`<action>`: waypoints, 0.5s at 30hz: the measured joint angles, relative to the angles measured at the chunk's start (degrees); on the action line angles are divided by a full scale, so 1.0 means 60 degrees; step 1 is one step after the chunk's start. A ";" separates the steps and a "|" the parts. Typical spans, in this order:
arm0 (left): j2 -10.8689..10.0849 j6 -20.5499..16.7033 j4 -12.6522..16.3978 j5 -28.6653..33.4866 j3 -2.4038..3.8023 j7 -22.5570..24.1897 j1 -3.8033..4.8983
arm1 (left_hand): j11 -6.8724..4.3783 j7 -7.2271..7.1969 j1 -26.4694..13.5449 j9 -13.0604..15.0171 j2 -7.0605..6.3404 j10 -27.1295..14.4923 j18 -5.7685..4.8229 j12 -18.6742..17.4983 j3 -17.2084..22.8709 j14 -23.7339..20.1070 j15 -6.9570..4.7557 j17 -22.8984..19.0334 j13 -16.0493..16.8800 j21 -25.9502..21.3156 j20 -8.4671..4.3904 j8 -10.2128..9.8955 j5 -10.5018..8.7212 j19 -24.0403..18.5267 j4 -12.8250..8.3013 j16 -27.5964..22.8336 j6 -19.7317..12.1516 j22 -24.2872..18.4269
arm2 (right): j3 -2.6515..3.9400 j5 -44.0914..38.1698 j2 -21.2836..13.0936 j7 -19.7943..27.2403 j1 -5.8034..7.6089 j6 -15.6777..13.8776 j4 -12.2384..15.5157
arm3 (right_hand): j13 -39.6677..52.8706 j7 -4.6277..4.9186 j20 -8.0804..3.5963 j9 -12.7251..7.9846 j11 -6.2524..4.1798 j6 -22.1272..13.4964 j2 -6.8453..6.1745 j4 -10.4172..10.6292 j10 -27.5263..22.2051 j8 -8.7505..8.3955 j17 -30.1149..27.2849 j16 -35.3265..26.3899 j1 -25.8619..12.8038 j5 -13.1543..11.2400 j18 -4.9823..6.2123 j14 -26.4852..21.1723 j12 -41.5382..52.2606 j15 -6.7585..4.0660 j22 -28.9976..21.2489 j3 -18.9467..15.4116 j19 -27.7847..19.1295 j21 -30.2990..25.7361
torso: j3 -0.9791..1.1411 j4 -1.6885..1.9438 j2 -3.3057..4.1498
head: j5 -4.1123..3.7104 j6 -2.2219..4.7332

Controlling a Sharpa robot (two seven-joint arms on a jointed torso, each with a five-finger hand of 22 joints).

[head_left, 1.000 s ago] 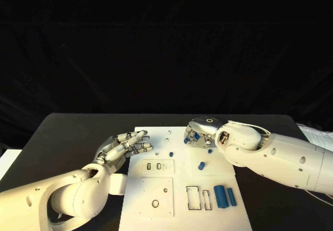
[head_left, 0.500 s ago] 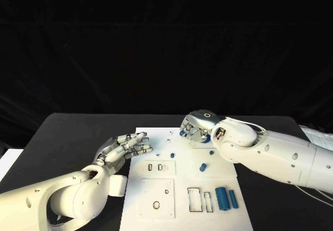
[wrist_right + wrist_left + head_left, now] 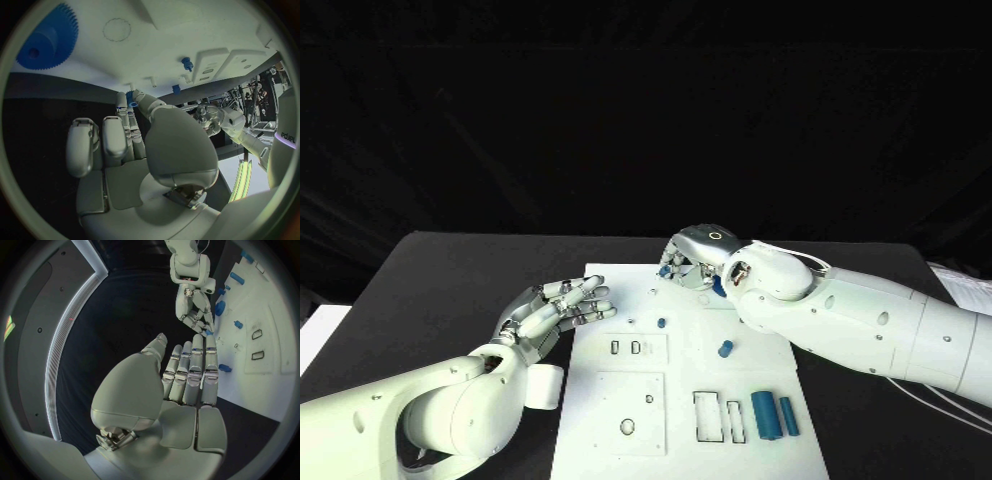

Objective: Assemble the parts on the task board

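Change: right hand (image 3: 687, 262) has drawn back toward board's far edge, pinching small blue part (image 3: 130, 98) | left hand (image 3: 560, 312) stays wide, empty, beside task board (image 3: 625, 400) | insertion pending.

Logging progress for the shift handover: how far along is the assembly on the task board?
Early. Done: a blue gear looks seated on the task board. In hand: the right hand pinches a small blue part at the board's far edge; the left hand holds nothing. Left: two blue cylinders and small blue pegs lie loose, slots open.
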 measured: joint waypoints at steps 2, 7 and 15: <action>0.0000 -0.0001 0.0001 0.0001 0.0000 -0.0003 0.0005 | 0.0000 0.0000 0.0000 0.0000 0.0000 0.0000 0.0000 0.0000 0.0000 0.0000 0.0000 0.0000 0.0000 0.0000 0.0000 0.0000 0.0000 0.0000 0.0000 0.0000 0.0000 0.0000 | -0.0003 0.0001 0.0054 0.0007 0.0000 0.0006 -0.0027 | 0.0000 0.0000 0.0000 0.0000 0.0000 0.0000 0.0000 0.0021 0.0000 0.0000 0.0001 0.0000 0.0000 0.0000 0.0001 0.0000 0.0000 0.0000 0.0000 -0.0019 0.0000 0.0000 | -0.0005 0.0010 0.0011 | 0.0006 -0.0001; -0.0001 -0.0002 0.0010 0.0003 0.0000 -0.0012 0.0018 | -0.0034 0.0034 0.0000 0.0000 0.0000 -0.0034 -0.0001 0.0000 0.0025 0.0000 0.0000 0.0009 0.0001 0.0000 0.0000 0.0000 0.0000 0.0000 -0.0025 -0.0037 -0.0034 -0.0008 | -0.0012 0.0004 0.0173 0.0020 -0.0001 0.0045 -0.0099 | -0.0001 -0.0004 0.0000 0.0000 0.0000 -0.0004 -0.0001 0.0036 0.0000 -0.0003 0.0011 0.0000 0.0001 -0.0003 0.0001 0.0000 0.0000 0.0000 0.0000 -0.0003 0.0000 0.0037 | -0.0016 0.0016 0.0023 | 0.0034 -0.0001; -0.0004 -0.0004 0.0017 0.0005 0.0000 -0.0023 0.0033 | -0.0034 0.0034 0.0000 0.0000 0.0000 -0.0034 -0.0001 0.0000 0.0025 0.0000 0.0000 0.0008 0.0001 0.0000 0.0000 0.0000 0.0000 0.0000 -0.0025 -0.0037 -0.0034 -0.0007 | -0.0018 0.0007 0.0293 0.0021 0.0002 0.0149 -0.0275 | -0.0010 0.0019 0.0000 0.0000 0.0002 0.0019 -0.0002 0.0074 0.0000 -0.0061 0.0024 0.0000 0.0001 -0.0011 0.0000 0.0000 0.0000 0.0000 0.0018 -0.0017 -0.0001 0.0037 | -0.0023 0.0009 0.0041 | 0.0051 -0.0002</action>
